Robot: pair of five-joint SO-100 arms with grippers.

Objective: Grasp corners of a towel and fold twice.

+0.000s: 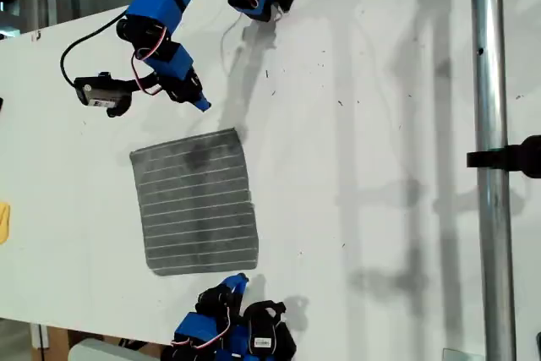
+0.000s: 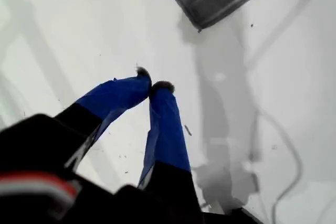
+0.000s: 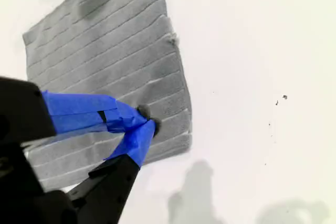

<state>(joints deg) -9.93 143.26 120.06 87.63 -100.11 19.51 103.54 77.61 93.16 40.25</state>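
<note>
Surface (image 1: 380, 124): white, carries towel (image 1: 196, 202), flat, unfolded, in exterior view's left half; stripes run across that view.

My second gripper (image 3: 146, 120): jaws closed, empty, hovering over towel near one corner (image 3: 185, 141).

My first gripper (image 2: 156, 85): tips together, holding nothing, over bare surface, apart from nearest corner (image 2: 198, 26).

Judgement: second gripper nearer; both must open before grasp.

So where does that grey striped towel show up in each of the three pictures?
Exterior view: the towel lies flat on the white table, toward that view's left.
First wrist view: only one corner shows, beyond my first gripper.
Second wrist view: it spreads out behind my second gripper.
Shared landmark: the pale stripes.
</note>
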